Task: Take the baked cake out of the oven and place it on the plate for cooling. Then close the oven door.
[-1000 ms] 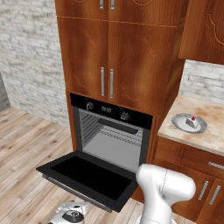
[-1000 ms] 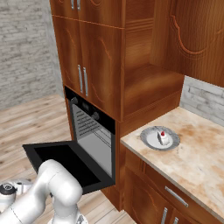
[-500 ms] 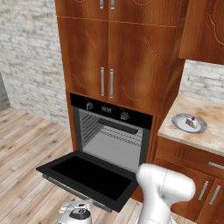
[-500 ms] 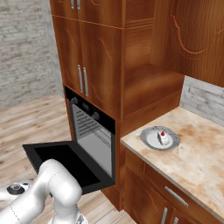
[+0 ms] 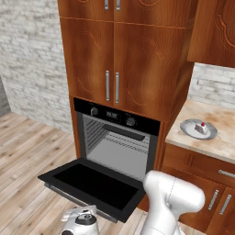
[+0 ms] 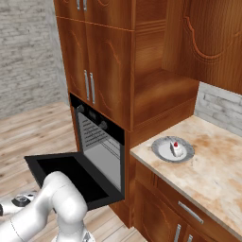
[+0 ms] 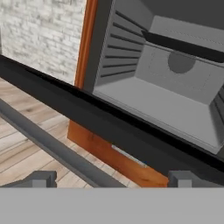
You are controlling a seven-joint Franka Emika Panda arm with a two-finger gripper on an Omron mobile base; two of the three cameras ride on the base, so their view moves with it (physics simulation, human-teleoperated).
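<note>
Cake already on plate, tabletop right of oven. Fingers spread, empty, just below door edge — handle bar runs crosswise above. Door lifts upward next.

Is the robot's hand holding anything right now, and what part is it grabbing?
Nothing. The gripper is open and empty, low down by the silver handle of the open oven door.

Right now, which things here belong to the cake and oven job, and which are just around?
For the job: baked cake, plate, oven, oven door, open end effector.
Just around: upper cabinet doors, countertop, lower drawers, brick wall.
</note>
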